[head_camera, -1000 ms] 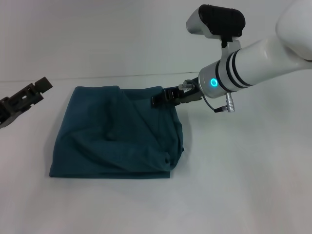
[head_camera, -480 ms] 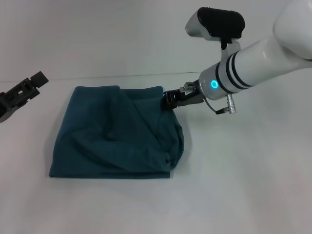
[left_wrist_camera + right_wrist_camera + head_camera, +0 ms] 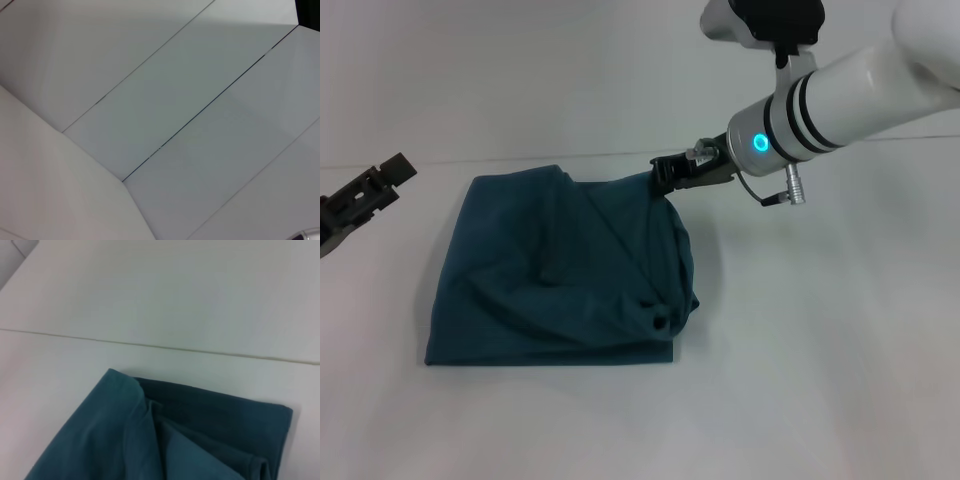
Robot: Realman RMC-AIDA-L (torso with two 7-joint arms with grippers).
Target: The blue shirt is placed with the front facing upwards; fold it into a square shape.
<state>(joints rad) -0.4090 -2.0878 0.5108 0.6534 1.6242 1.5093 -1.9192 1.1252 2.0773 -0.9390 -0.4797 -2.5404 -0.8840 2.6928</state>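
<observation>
White table (image 3: 820, 380) holds blue shirt (image 3: 550, 290); right pincer (image 3: 665, 178) grips its far corner; left pincer (image 3: 360, 200) in the air, unclear whether open.

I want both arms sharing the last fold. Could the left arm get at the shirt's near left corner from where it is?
Probably yes. The left gripper hangs off the blue shirt's left side, with only bare table between it and that corner. The right gripper is closed on the far right corner, holding it.
</observation>
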